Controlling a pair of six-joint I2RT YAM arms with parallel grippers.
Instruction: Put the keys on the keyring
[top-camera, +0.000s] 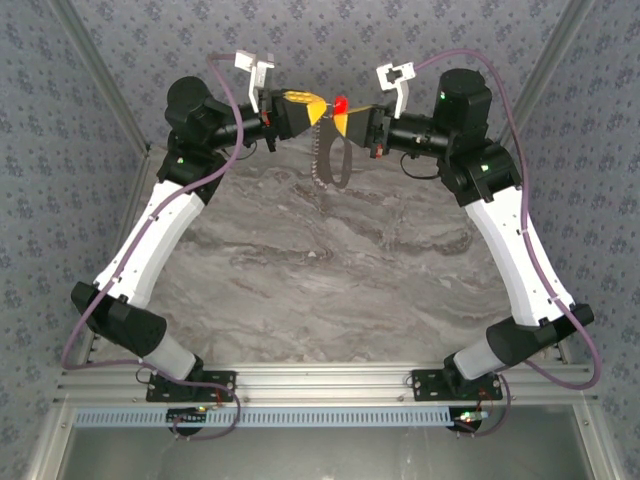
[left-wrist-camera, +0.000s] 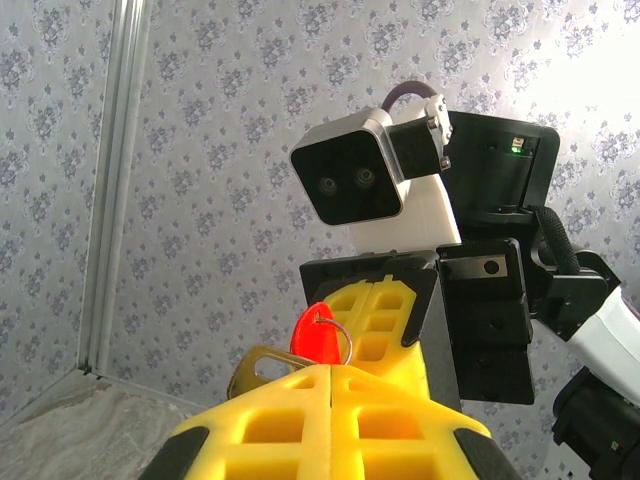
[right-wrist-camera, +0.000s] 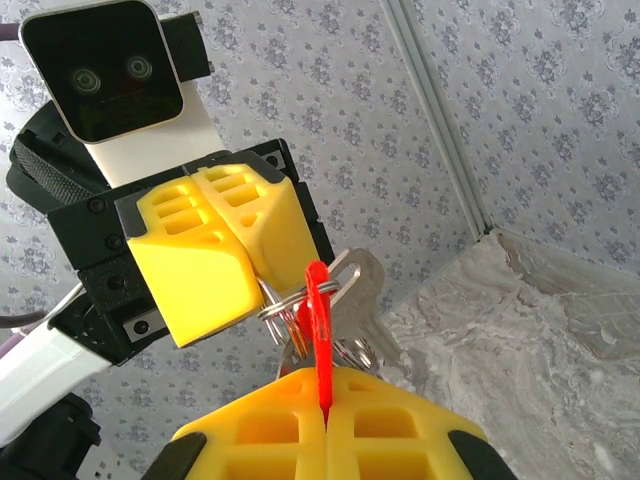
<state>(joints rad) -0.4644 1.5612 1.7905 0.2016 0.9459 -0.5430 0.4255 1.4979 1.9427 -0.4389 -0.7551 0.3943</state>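
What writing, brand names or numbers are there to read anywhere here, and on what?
None can be read. The red key, the silver key and the keyring show no legible marks; the white camera housing is blank; the circuit boards by the arm bases are too small to tell.

Keys (top-camera: 341, 104) btwn L pincer (top-camera: 317, 108), R pincer (top-camera: 339, 122).

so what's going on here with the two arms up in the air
Both arms are lifted above the table, tips nearly meeting. The right gripper is shut on the red key. The left gripper pinches the keyring right against it. A silver key and a chain hang there too. The red key is already threaded on.
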